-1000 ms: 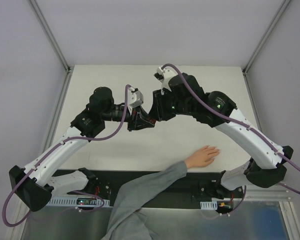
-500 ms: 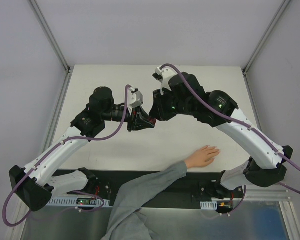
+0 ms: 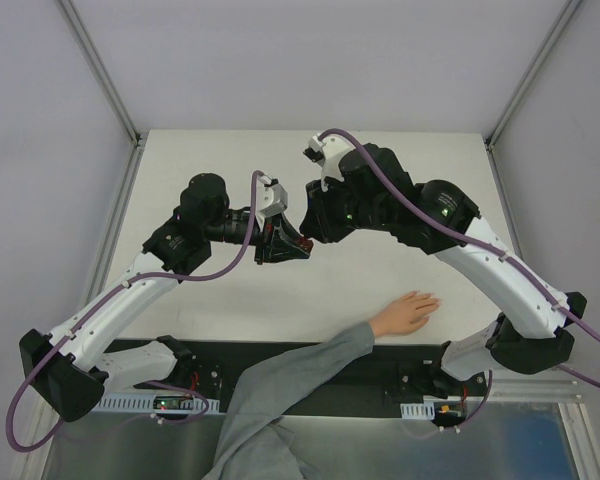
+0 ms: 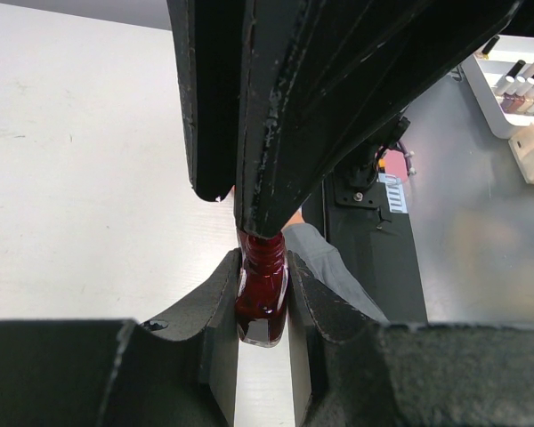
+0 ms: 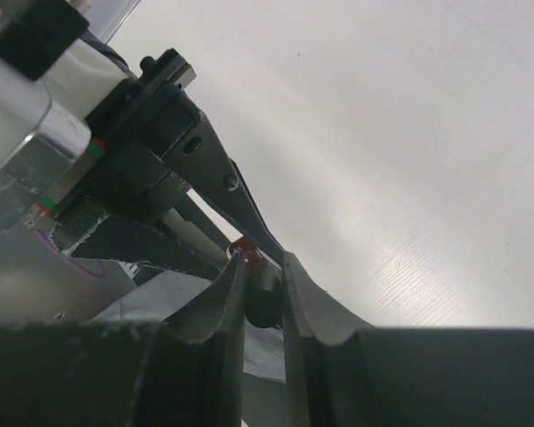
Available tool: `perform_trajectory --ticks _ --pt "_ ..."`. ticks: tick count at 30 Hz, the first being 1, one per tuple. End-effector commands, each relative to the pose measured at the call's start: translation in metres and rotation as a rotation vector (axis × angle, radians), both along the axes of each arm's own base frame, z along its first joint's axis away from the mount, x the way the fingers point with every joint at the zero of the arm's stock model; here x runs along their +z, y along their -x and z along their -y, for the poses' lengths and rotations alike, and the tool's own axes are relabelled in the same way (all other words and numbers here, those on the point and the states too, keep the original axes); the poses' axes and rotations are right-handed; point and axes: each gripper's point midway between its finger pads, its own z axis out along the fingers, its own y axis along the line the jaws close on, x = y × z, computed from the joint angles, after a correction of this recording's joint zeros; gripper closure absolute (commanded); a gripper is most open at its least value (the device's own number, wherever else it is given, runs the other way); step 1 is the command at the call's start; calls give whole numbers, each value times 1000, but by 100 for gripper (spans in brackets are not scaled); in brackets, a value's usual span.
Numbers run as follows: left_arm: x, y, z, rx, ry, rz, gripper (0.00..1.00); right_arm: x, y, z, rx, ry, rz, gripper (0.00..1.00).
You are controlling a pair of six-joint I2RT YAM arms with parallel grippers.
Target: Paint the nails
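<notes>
Top view, arms: left gripper (image 3: 286, 246) and right gripper (image 3: 306, 234) are meeting tip to tip above the middle of the table (image 3: 413, 157).
Top view, hand: the hand (image 3: 405, 313) is lying palm down near the front edge, well apart from both grippers. The nails are too small to make out, and no colour is showing.
Left wrist view: the left fingers (image 4: 215, 307) are clamping the body of the dark red bottle (image 4: 262, 298). The right gripper's tips are covering its top.
Right wrist view: the right fingers (image 5: 215, 310) are pinching the black cap (image 5: 263, 301), seemingly in contact.
Progress: by my reading, uncapping is only getting under way. No brush is out, and every nail is waiting for paint.
</notes>
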Motion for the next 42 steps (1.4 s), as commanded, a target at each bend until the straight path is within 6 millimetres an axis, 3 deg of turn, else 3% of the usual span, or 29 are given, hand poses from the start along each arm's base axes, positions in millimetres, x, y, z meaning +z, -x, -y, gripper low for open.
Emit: perform_trajectory --ticks 1,21,42 --pt "17 11 1 -66 45 57 100 17 -6 9 -23 -14 53 99" --pt "15 5 1 -27 33 62 100 23 -8 19 -67 -32 78 99" --pt "14 2 1 -14 29 64 100 28 -3 17 -50 -67 75 99"
